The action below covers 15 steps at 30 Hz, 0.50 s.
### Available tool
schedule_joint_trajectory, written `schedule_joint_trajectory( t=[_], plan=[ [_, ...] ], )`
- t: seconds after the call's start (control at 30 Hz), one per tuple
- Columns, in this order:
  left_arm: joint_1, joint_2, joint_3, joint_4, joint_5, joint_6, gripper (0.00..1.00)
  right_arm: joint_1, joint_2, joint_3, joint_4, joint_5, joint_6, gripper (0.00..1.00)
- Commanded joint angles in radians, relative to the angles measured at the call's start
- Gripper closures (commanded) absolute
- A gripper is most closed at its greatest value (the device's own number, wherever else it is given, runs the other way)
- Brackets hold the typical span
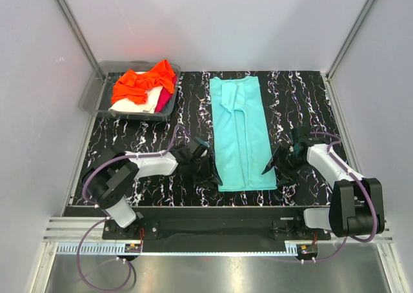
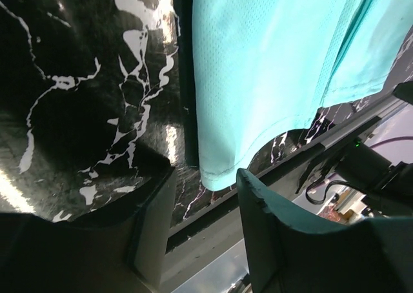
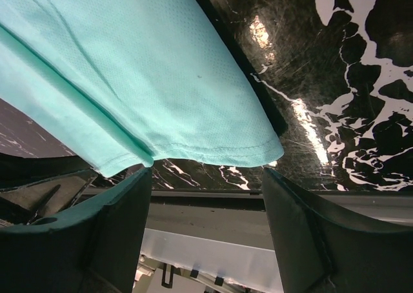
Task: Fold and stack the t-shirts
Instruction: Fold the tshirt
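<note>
Teal t-shirt (image 1: 240, 135) lies mid-tabletop (image 1: 310, 99), folded lengthwise. Left jaws stand half open and right jaws gape wide beside its near corners. Best to pinch both hem corners evenly, deep enough to catch all layers.

Overhead and wrist views: a fixed camera above and behind the near edge looks down and forward across the whole black, white-veined marble-pattern table (image 1: 303, 93), far enough back to take in every edge. The left wrist camera sits close over the table, peering between the dark fingers of the left gripper (image 2: 205, 177) at the near left corner of the long turquoise-teal cloth t-shirt (image 2: 258, 67). The right wrist camera, equally close, frames the near right corner past the right gripper (image 3: 205, 177). All three views share the shirt's near hem and the table's near edge.
</note>
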Motion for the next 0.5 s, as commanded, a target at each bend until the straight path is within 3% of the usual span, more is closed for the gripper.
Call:
schedule_joint_trajectory(
  t=[0.0, 0.2, 0.3, 0.33, 0.47],
  plan=[
    [-0.008, 0.032, -0.014, 0.030, -0.025, -0.033, 0.53, -0.006, 0.005, 0.032, -0.005, 0.033, -0.013, 0.24],
    [-0.006, 0.052, -0.014, 0.048, -0.023, -0.031, 0.66, -0.006, 0.005, 0.030, -0.005, 0.036, -0.012, 0.24],
    [-0.005, 0.037, -0.026, 0.044, -0.039, -0.015, 0.80, -0.004, 0.002, 0.026, -0.005, 0.037, -0.009, 0.24],
    [0.001, 0.035, -0.031, 0.045, -0.042, -0.008, 0.90, -0.006, 0.002, 0.024, -0.006, 0.036, -0.007, 0.24],
    [0.029, 0.032, -0.049, 0.042, -0.037, 0.030, 1.00, -0.006, -0.001, 0.019, -0.003, 0.025, -0.004, 0.24]
  ],
)
